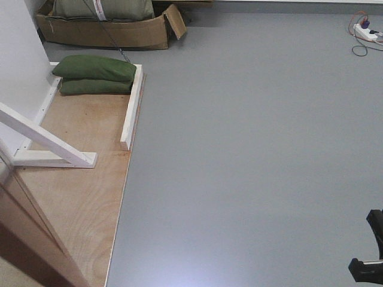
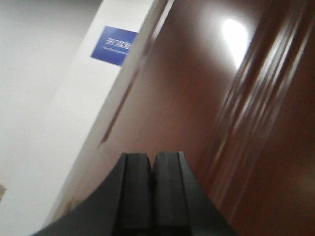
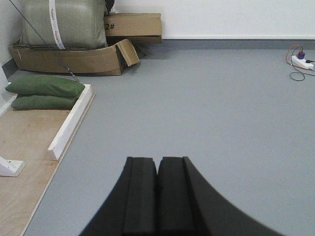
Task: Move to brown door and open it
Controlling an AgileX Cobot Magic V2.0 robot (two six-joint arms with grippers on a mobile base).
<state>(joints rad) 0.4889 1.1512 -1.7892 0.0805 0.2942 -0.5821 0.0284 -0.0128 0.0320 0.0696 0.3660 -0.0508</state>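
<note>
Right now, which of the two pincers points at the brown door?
The left pincer; the brown door fills its view, while the right pincer faces grey floor.

Floor (image 1: 251, 149): smooth grey, spanning middle and right.
Far wall (image 3: 221, 17): white, with grey skirting (image 3: 236, 43) at its foot.
Platform (image 1: 78, 197): plywood sheet, left.
Rail (image 1: 131, 107): white timber along the platform's right edge.
Brace (image 1: 48, 140): white, slanted, near left.
Sandbags (image 1: 96, 75): two, green, stacked at the platform's far end.
Cardboard box (image 1: 102, 33): far left, sagging.
Power strip (image 1: 366, 31): white, far right, cables attached.
Sign (image 2: 114, 45): blue, on a white wall.
</note>
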